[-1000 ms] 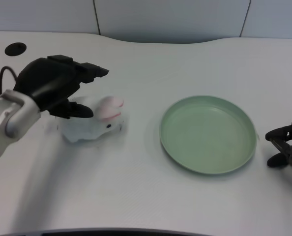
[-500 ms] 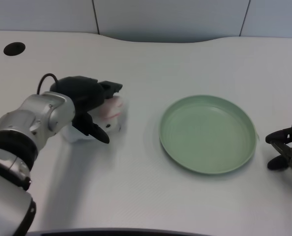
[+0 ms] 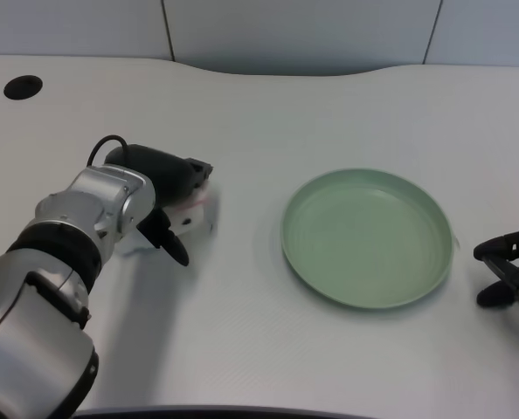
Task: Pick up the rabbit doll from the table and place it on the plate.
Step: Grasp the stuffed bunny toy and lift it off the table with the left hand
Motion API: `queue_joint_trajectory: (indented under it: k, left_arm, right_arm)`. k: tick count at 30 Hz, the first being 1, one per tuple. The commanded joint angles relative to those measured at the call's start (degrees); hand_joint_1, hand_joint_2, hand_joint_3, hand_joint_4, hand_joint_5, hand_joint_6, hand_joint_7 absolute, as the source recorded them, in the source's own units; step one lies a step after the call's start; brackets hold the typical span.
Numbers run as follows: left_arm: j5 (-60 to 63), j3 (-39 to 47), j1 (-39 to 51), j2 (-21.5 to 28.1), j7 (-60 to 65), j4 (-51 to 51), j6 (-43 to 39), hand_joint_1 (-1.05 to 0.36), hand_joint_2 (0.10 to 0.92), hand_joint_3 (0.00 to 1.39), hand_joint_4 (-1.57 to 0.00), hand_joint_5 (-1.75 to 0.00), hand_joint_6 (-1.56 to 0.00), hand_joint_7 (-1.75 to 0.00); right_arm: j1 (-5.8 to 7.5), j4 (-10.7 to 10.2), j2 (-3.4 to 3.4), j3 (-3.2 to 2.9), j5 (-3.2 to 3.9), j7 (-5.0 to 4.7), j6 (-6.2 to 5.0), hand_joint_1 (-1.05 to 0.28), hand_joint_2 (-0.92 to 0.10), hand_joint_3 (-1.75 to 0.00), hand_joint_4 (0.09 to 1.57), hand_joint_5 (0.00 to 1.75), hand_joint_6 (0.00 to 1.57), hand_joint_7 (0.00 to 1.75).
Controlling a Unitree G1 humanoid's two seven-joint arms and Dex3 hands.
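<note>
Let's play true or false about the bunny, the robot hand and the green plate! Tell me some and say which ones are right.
1. The rabbit doll is lying on the plate. False: it is on the table, left of the plate.
2. The left hand is down over the rabbit doll. True.
3. The plate has nothing on it. True.
4. The plate is red. False: it is light green.
5. Most of the rabbit doll is hidden by the hand. True.
</note>
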Motion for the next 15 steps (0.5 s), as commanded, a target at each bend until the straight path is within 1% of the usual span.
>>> queue_joint_trajectory:
  k: [1, 2, 3, 4, 5, 6, 8, 12, 15]
  left_arm:
    - [1.4, -1.3, -0.8, 0.8, 3.3, 0.8, 0.5, -1.05, 0.883, 0.02, 0.0, 0.0, 0.0, 0.0]
    - [1.4, -1.5, -0.9, 1.0, 3.8, 0.9, 0.5, -1.05, 0.89, 0.02, 0.0, 0.0, 0.0, 0.0]
    - [1.3, -1.4, -0.9, 1.1, 3.9, 0.9, 0.4, -1.05, 0.895, 0.02, 0.0, 0.0, 0.0, 0.0]
    - [1.2, -1.4, -0.9, 1.2, 4.0, 1.0, 0.3, -1.05, 0.899, 0.02, 0.0, 0.0, 0.0, 0.0]
    - [1.0, -1.2, -1.0, 1.3, 3.9, 1.0, 0.3, -1.05, 0.901, 0.02, 0.0, 0.0, 0.0, 0.0]
    - [0.9, -1.1, -0.9, 1.4, 3.8, 0.9, 0.3, -1.05, 0.902, 0.02, 0.0, 0.0, 0.0, 0.0]
    - [0.2, -0.5, -0.9, 1.5, 3.2, 1.0, 0.5, -1.05, 0.897, 0.02, 0.0, 0.0, 0.0, 0.0]
    - [-1.1, 0.8, -0.4, 2.3, 3.5, 0.9, 0.1, -1.05, 0.892, 0.01, 0.0, 0.0, 0.0, 0.0]
    - [-2.5, 1.8, -0.1, 2.6, 3.3, 0.9, 0.5, -1.05, 0.887, 0.01, 0.0, 0.0, 0.0, 0.0]
  right_arm:
    - [1.03, -0.7, -0.7, -0.7, 0.69, -0.1, 0.33, -0.8, -0.92, -0.06, 0.95, 0.99, 0.86, 0.9]
    - [1.05, -0.7, -0.73, -0.67, 0.64, -0.08, 0.14, -0.8, -0.92, -0.06, 0.95, 1.0, 0.86, 0.9]
    - [1.04, -0.7, -0.77, -0.61, 0.56, -0.1, 0.17, -0.8, -0.92, -0.07, 0.95, 1.0, 0.86, 0.91]
    - [1.04, -0.8, -0.8, -0.58, 0.52, -0.1, 0.23, -0.8, -0.92, -0.07, 0.95, 1.0, 0.86, 0.91]
    - [1.03, -0.9, -0.79, -0.58, 0.55, -0.11, 0.52, -0.8, -0.92, -0.07, 0.95, 1.0, 0.86, 0.91]
    - [1.03, -0.9, -0.88, -0.46, 0.34, -0.19, 0.52, -0.81, -0.92, -0.07, 0.94, 1.01, 0.85, 0.91]
    - [1.06, -0.8, -1.05, -0.23, -0.08, -0.31, 0.15, -0.81, -0.92, -0.09, 0.93, 1.01, 0.84, 0.92]
    - [1.21, -1.0, -0.97, -0.34, 0.05, -0.18, 0.05, -0.8, -0.92, -0.09, 0.94, 1.01, 0.85, 0.92]
    - [1.33, -1.4, -0.83, -0.45, 0.27, -0.18, 0.34, -0.81, -0.92, -0.08, 0.95, 1.01, 0.86, 0.92]
